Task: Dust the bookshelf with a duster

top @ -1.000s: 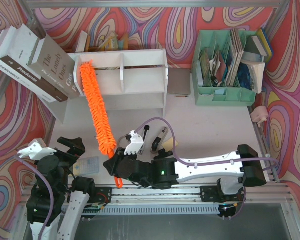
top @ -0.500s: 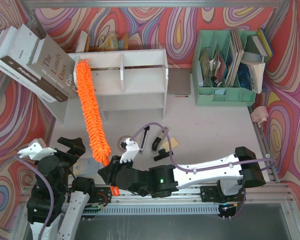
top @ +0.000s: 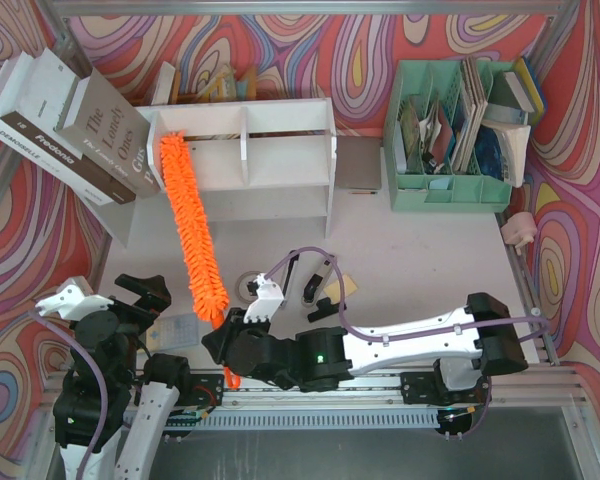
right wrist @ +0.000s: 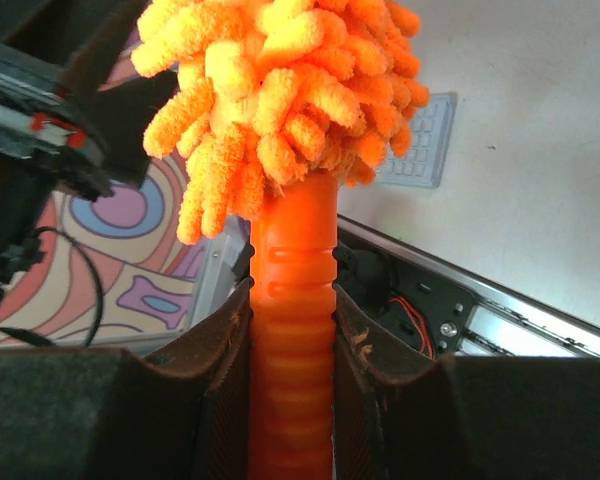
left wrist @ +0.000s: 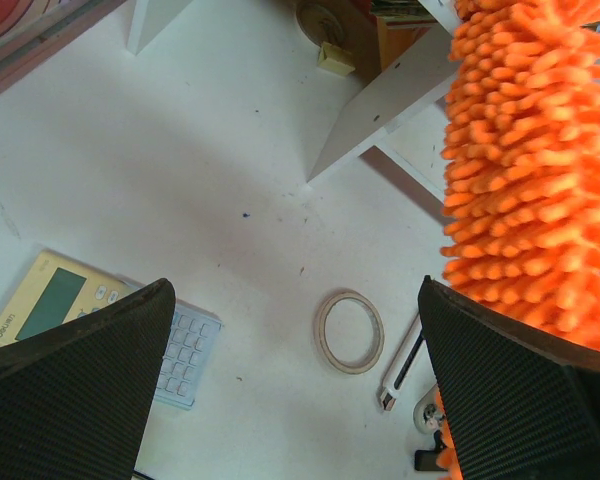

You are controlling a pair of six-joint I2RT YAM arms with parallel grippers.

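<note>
The white bookshelf (top: 280,150) stands at the back of the table, its upper tier split by a divider. The fluffy orange duster (top: 190,225) slants from near the front edge up to the shelf's left end, its tip against the left compartment. My right gripper (top: 223,345) is shut on the duster's ribbed orange handle (right wrist: 292,330). My left gripper (left wrist: 290,400) is open and empty, raised at the front left, with the duster's strands (left wrist: 530,170) at its right.
Stacked books (top: 70,125) lean left of the shelf. A mint-green organizer (top: 450,135) stands at the back right. A calculator (left wrist: 100,325), a tape ring (left wrist: 350,330) and a small white tool (left wrist: 400,375) lie near the front.
The duster's tip swung left along the shelf's left end, then back slightly right and down. My right gripper shifted slightly toward the front with the handle. The left arm has not moved.
</note>
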